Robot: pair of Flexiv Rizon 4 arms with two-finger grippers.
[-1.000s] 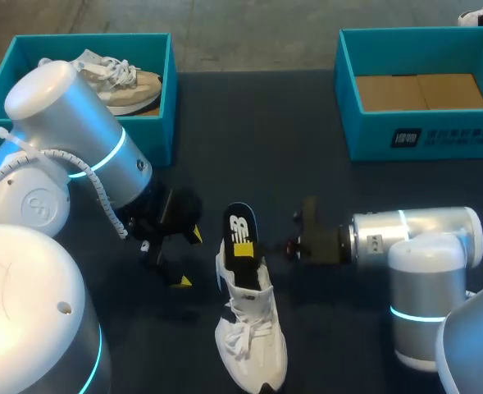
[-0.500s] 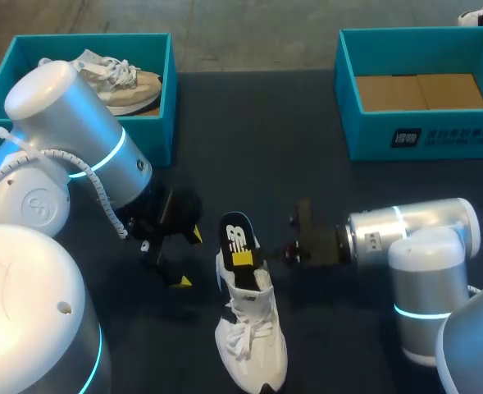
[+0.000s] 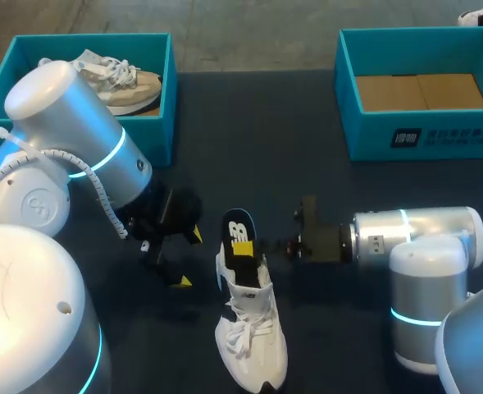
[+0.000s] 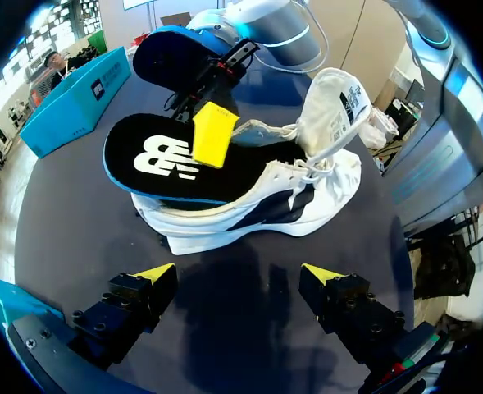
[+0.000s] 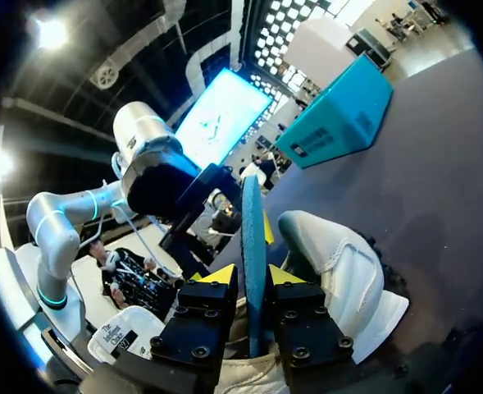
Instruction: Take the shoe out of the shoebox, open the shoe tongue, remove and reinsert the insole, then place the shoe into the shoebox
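Observation:
The white shoe (image 3: 253, 341) lies on the dark table, toe toward me, tongue pulled up. Its black insole (image 3: 239, 226) with a blue rim sticks up out of the heel opening. My right gripper (image 3: 245, 249) comes in from the right and holds the insole; in the right wrist view the insole (image 5: 252, 238) stands edge-on between the two yellow tips of that gripper (image 5: 250, 275), with the shoe (image 5: 339, 263) beside it. My left gripper (image 3: 188, 258) is open just left of the shoe; from its own wrist view this gripper (image 4: 237, 275) faces the shoe (image 4: 307, 205) and insole (image 4: 167, 164), holding nothing.
A teal box (image 3: 163, 115) at the back left holds a beige shoe (image 3: 114, 78). A second teal shoebox (image 3: 348, 107) at the back right shows only its cardboard floor. My left arm's big elbow (image 3: 69, 131) hangs over the table's left side.
The right arm pushed the insole slightly left and down into the shoe, then drew back right, lifting it a little. The left arm has stayed still.

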